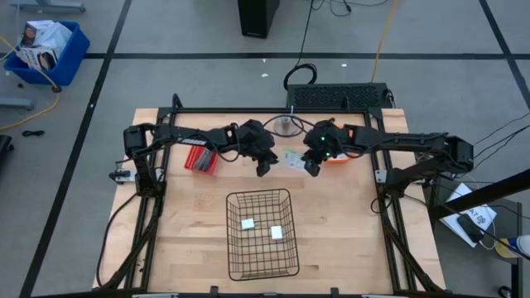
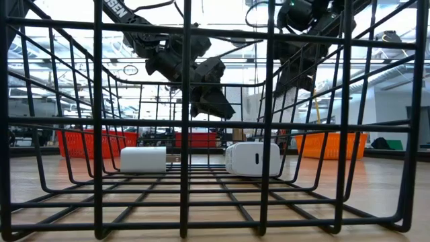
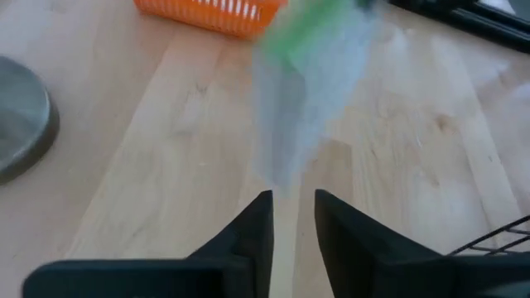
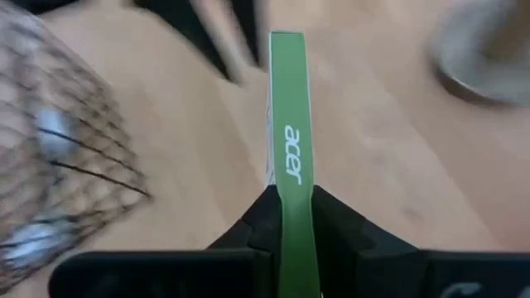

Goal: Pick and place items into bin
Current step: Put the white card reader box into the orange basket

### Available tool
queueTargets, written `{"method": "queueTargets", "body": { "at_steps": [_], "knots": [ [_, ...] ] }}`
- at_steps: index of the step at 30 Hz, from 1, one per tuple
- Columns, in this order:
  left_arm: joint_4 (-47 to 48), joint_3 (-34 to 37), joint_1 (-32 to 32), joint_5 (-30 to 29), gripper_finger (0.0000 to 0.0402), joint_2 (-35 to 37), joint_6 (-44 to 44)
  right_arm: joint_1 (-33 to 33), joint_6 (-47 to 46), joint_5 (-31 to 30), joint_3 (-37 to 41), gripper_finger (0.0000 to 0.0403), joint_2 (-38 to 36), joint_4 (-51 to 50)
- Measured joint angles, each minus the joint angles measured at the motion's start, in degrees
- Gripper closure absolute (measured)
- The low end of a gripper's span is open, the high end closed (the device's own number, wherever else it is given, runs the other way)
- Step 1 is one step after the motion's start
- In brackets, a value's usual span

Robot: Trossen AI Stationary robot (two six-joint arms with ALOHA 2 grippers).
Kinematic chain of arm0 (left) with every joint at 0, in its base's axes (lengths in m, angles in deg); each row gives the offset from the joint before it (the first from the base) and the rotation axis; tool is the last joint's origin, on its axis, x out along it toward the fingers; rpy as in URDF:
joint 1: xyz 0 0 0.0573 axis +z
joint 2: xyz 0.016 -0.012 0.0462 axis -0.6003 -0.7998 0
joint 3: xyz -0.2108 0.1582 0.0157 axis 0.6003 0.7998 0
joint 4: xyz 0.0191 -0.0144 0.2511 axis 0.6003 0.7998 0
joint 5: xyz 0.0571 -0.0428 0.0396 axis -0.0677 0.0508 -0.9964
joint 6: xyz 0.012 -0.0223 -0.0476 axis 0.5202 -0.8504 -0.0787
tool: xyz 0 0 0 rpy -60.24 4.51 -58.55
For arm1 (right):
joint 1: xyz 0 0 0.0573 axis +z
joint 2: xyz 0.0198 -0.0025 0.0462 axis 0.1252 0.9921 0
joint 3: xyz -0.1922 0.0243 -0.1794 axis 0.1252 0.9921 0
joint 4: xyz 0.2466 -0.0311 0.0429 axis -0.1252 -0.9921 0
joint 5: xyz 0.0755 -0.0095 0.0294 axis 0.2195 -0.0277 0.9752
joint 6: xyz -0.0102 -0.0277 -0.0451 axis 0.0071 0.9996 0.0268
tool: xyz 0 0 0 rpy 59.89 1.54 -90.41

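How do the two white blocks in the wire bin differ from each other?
In the low view, the left block shows a plain white face, while the right block carries a small dark mark. The right block also looks taller and more rounded, the left one lower and squarer. From above, the left block lies farther back in the bin than the right one. Both are small, white and rest on the bin's floor.

Both arms are black, built of slim tubular links with bulkier rounded joint housings. The left gripper [image 1: 263,168] and right gripper [image 1: 310,166] each end in two dark, flat, wedge-shaped fingers [image 3: 252,236] set on a broad black crossbar. Just behind the right gripper a small green light glows on the wrist housing. White lettering marks a left-arm link.
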Motion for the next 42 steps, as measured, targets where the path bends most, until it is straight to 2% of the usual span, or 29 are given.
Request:
{"method": "queueTargets", "body": {
  "at_steps": [8, 16, 18, 23, 32, 36, 42],
  "knots": [
    [-0.1, 0.0, -0.5, 0.1, 0.0285, -0.1, -0.6, -2.0, -3.1, -7.3, 0.1, 0.0368, -6.3, -6.4],
    [-1.1, 0.0, -4.3, 0.1, 0.0284, -0.1, -0.1, -3.4, -11.8, -25.2, 0.0, 0.0368, -15.9, -14.5],
    [-1.8, 0.0, -5.6, -0.4, 0.0284, -0.1, 0.0, -3.4, -14.7, -28.1, 1.0, 0.0368, -18.0, -14.3],
    [-3.1, 0.0, -9.0, -5.9, 0.0284, -0.1, 0.6, -3.8, -23.1, -28.1, 8.8, 0.0366, -20.9, -8.0],
    [-2.6, 0.0, -12.3, -7.0, 0.0284, 2.2, 2.2, -4.5, -30.1, -31.2, 25.1, 0.0368, -23.6, 3.2],
    [-2.7, 0.0, -13.5, -7.8, 0.0284, 3.3, 3.2, -4.6, -31.6, -31.1, 28.9, 0.0368, -26.3, 8.0],
    [-3.1, 0.0, -14.3, -8.9, 0.0284, 3.4, 3.4, -5.8, -34.7, -30.6, 31.1, 0.0363, -29.0, 8.5]
  ]
}}
